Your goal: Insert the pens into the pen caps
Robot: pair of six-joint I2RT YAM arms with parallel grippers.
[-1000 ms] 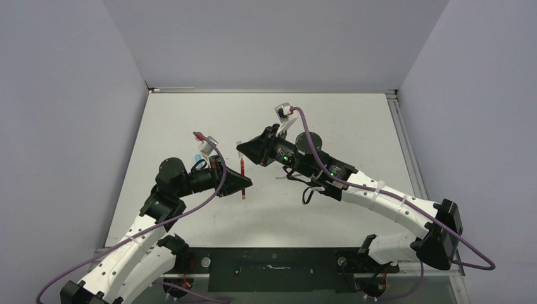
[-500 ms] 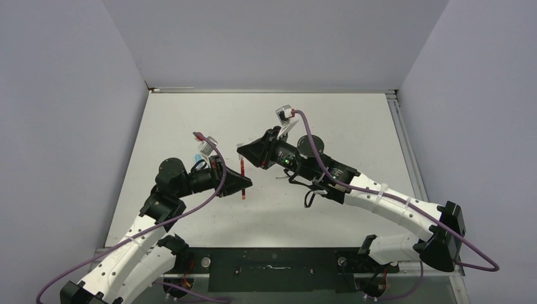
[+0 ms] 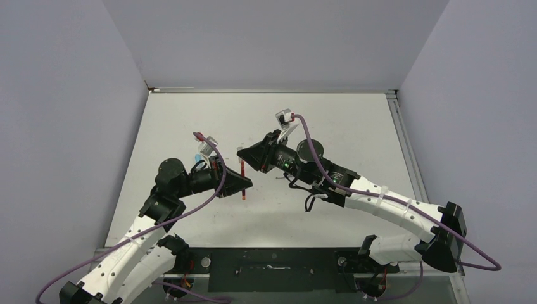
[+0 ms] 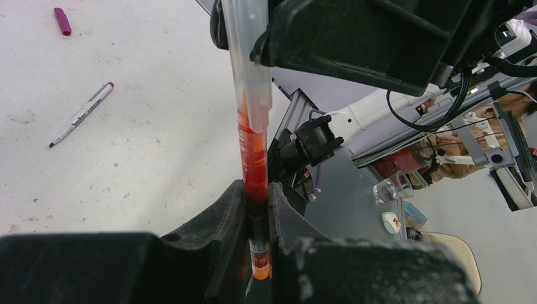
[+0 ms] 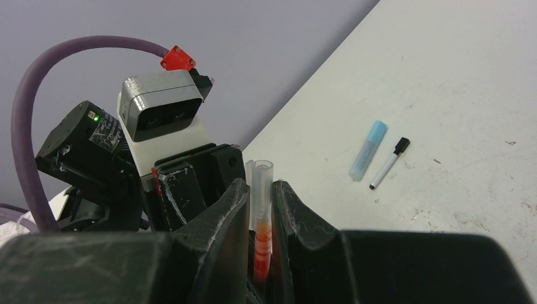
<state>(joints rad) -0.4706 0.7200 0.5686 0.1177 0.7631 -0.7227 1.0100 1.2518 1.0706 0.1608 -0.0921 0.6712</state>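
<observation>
My left gripper [image 3: 245, 184] [image 4: 256, 190] is shut on the red pen [image 3: 243, 174] [image 4: 255, 161] and holds it upright above the table. My right gripper [image 3: 242, 153] [image 5: 260, 187] is shut on a translucent pen cap [image 4: 248, 63] [image 5: 261, 180]. The cap sits over the red pen's upper end, and the red tip shows inside it [image 5: 263, 244]. A light-blue pen cap [image 5: 368, 150] lies on the table beside a thin white pen with a black end [image 5: 388, 164]. A pale grey-white pen [image 4: 82, 114] lies loose on the table in the left wrist view.
A small magenta cap [image 4: 62, 21] lies on the table beyond the grey-white pen. The white table [image 3: 354, 120] is walled by grey panels at the back and both sides. The two arms meet over its left middle.
My right gripper has edged slightly down and left with the cap toward the pen's top. My left gripper and the red pen have stayed still.
</observation>
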